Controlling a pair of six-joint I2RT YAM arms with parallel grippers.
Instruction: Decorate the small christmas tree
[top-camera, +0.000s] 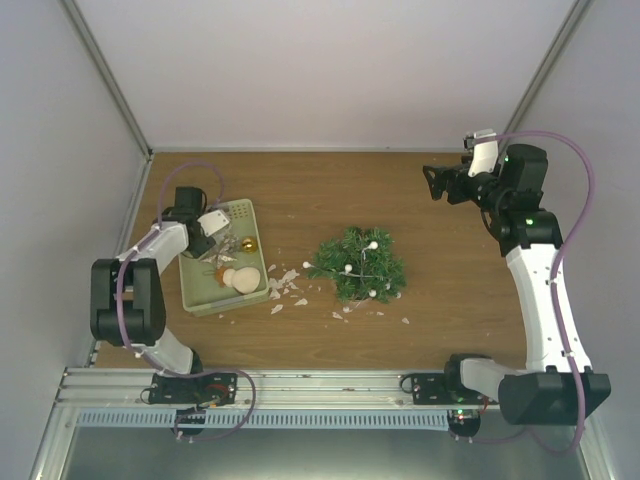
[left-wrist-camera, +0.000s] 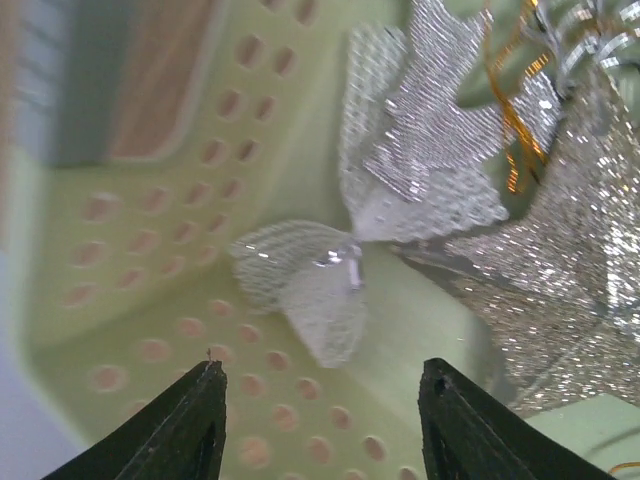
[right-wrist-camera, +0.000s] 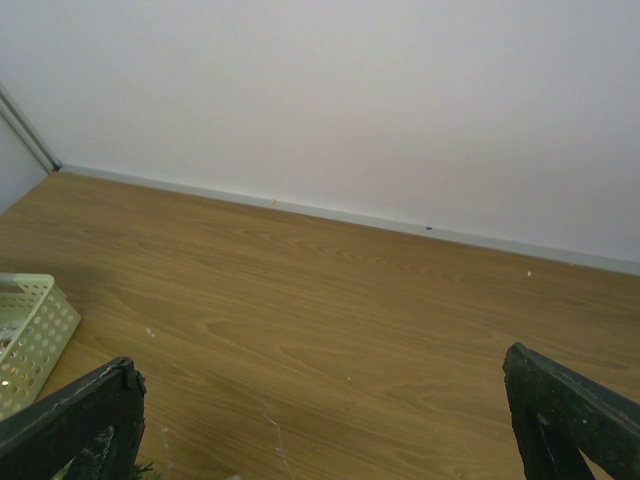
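The small christmas tree (top-camera: 358, 265) stands mid-table, bushy and dark green, with a few white balls and a thin strand on it. My left gripper (top-camera: 216, 248) reaches down into the pale green tray (top-camera: 238, 212). In the left wrist view the left gripper (left-wrist-camera: 320, 370) is open with only tray floor between its dark fingers (left-wrist-camera: 190, 425). Just beyond them lies a silver mesh bow (left-wrist-camera: 330, 270), with a silver glitter star (left-wrist-camera: 560, 270) to its right. My right gripper (top-camera: 432, 185) hangs open above the back right of the table; in its wrist view the right gripper (right-wrist-camera: 320, 360) is wide open over bare wood.
The tray also holds a gold ball (top-camera: 249, 244) and a round peach ornament (top-camera: 243, 278). White scraps (top-camera: 285, 285) lie between tray and tree. A tray corner (right-wrist-camera: 25, 340) shows at the left of the right wrist view. Grey walls enclose the table.
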